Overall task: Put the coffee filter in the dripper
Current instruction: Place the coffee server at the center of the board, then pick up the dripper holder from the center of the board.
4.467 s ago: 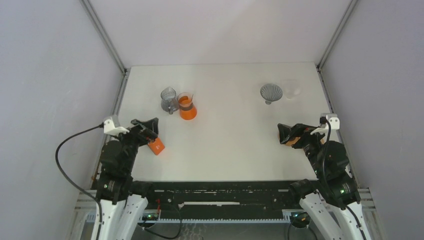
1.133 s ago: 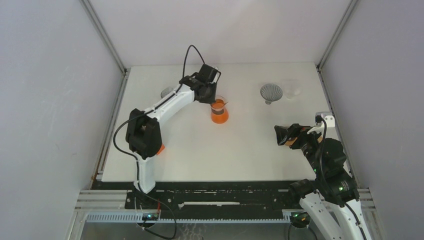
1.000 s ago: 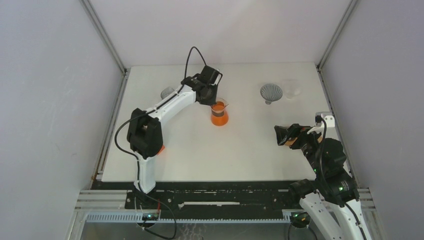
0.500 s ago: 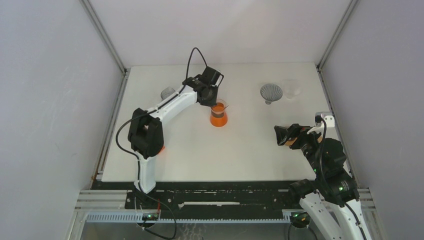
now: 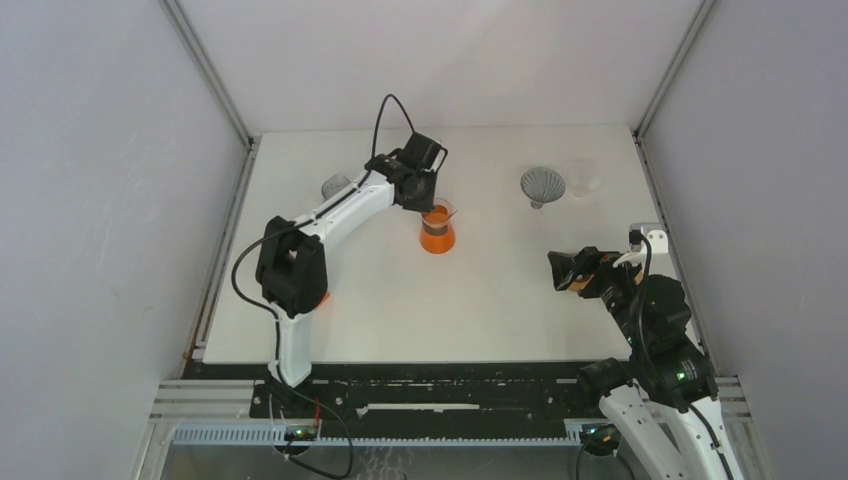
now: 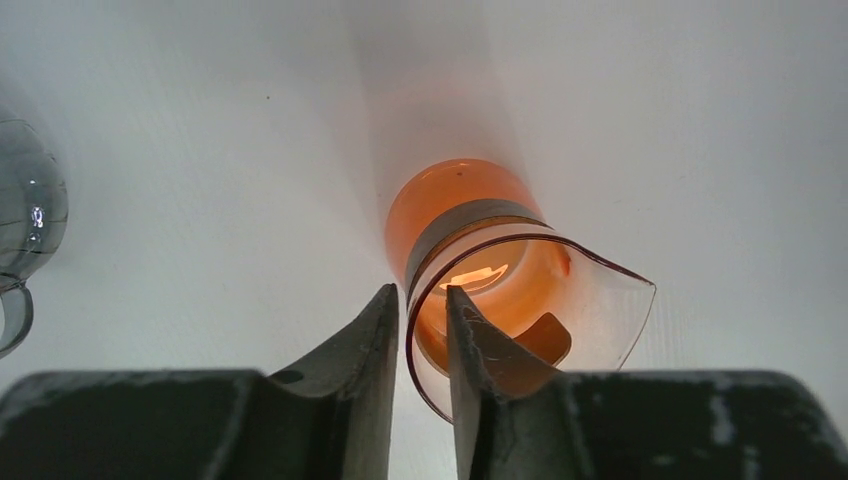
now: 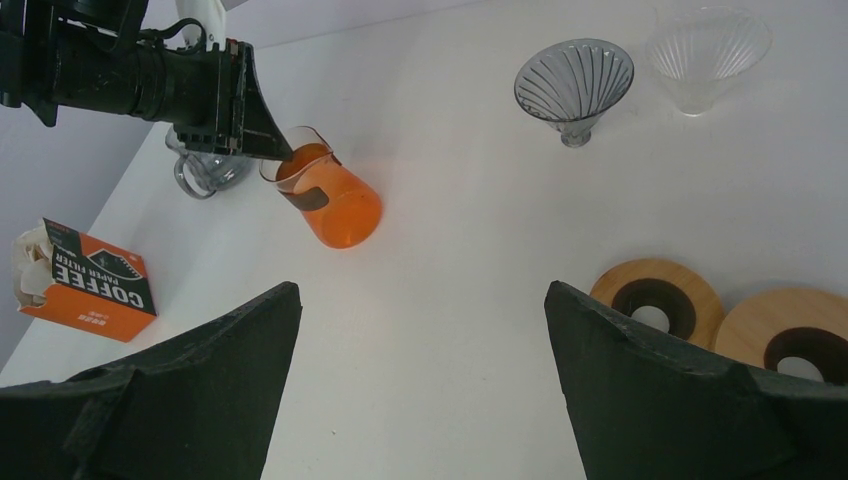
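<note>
The right hand [image 7: 420, 296] is held well above the surface [image 5: 500, 300] with its fingers spread wide and nothing between them. Just ahead of its right finger, two wooden rings [image 7: 655, 273] lie flat, side by side.

The coffee filters are kept in an orange box [image 7: 88, 282] lettered COFFEE FILTER. It is found to the left of the right hand and a little ahead of it, lying on its side. Its long axis runs across the right wrist view, and the open end is turned to the left, away from that hand, where white filter paper [image 7: 24, 262] shows. From above, the box is largely hidden behind the left arm [image 5: 340, 210], well back from the left hand [image 6: 422, 300].

Farther out, the left hand is lowered over an orange carafe [image 7: 335, 205] that stands upright. Its fingers are set astride the glass rim, one outside and one inside, with a small gap seen beside the glass, so the grip reads as released. A glass mug [image 6: 25, 210] stands to the left of this hand.

Farthest out, ahead and to the right of the right hand, the grey ribbed dripper [image 7: 574, 85] stands mouth up, its axis vertical, with a clear dripper [image 7: 708, 50] just beside it.
</note>
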Controlling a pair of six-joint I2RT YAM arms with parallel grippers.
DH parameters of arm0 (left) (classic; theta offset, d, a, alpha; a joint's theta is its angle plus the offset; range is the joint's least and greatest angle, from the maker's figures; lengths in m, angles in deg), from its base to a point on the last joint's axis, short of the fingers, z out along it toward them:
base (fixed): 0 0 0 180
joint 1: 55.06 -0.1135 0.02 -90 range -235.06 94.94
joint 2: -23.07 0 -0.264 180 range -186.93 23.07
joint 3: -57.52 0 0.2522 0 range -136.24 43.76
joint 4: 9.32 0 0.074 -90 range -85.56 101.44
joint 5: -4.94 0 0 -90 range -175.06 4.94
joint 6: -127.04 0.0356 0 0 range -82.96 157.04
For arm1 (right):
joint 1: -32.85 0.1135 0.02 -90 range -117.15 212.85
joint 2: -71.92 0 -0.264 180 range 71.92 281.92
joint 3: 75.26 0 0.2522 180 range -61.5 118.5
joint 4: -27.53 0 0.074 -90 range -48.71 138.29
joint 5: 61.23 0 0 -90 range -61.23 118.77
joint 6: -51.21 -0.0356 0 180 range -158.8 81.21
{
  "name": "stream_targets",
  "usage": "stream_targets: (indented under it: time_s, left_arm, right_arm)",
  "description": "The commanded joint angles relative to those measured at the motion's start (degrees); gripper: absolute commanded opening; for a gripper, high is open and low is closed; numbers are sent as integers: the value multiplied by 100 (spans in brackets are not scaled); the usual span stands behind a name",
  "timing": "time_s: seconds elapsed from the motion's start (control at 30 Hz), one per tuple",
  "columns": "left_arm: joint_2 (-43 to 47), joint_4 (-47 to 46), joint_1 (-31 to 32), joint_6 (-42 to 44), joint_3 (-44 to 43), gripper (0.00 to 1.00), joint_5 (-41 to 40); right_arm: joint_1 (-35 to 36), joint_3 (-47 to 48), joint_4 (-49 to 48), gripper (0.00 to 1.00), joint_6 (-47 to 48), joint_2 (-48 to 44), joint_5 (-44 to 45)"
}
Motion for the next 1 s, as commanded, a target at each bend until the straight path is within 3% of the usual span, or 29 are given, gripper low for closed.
stream_targets:
  time_s: [0.0, 0.37, 0.97]
  left_arm:
    - [438, -235, 26, -112, -61, 31, 2]
    - [1908, -505, 17, 38, 680, 54, -518]
    - [6089, -137, -159, 392, 3488, 97, -1619]
  right_arm:
    - [41, 31, -156, 100, -21, 83, 26]
    - [171, 205, 109, 100, -136, 256, 98]
    - [134, 518, 521, 100, -223, 1471, 235]
